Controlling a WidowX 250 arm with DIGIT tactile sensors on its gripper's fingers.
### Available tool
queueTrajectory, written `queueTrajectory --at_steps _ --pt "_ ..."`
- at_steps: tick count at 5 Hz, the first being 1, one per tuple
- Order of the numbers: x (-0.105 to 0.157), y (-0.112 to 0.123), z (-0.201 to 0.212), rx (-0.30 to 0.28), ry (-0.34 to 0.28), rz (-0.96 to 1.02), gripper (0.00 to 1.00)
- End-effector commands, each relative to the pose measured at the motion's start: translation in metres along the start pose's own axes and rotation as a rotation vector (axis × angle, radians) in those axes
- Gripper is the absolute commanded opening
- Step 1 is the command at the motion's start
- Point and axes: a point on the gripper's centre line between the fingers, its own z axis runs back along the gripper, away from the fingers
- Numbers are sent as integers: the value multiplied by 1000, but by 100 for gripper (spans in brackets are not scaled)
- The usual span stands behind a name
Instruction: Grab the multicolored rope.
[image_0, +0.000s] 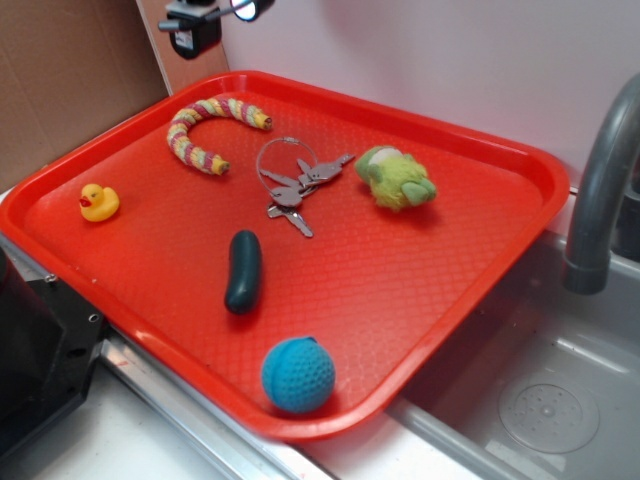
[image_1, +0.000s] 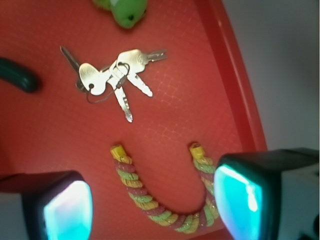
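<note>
1. The gripper (image_1: 152, 202) hangs above the rope (image_1: 165, 200) with its fingers (image_1: 67, 207) wide apart, one on each side of the bend (probably to close across it).
2. The rope lies flat on the red tray (image_0: 470, 250); ahead of the gripper lie the keys (image_1: 115, 77), a green plush toy (image_1: 125, 10) and a dark pickle (image_1: 17, 75).
</note>
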Motion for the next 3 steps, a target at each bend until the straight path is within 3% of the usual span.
queueTrajectory --at_steps 1,2,3 --pt "16 -4 4 67 23 -36 100" --pt "16 -4 4 67 23 -36 100" --pt "4 1 -32 154 16 -6 100"
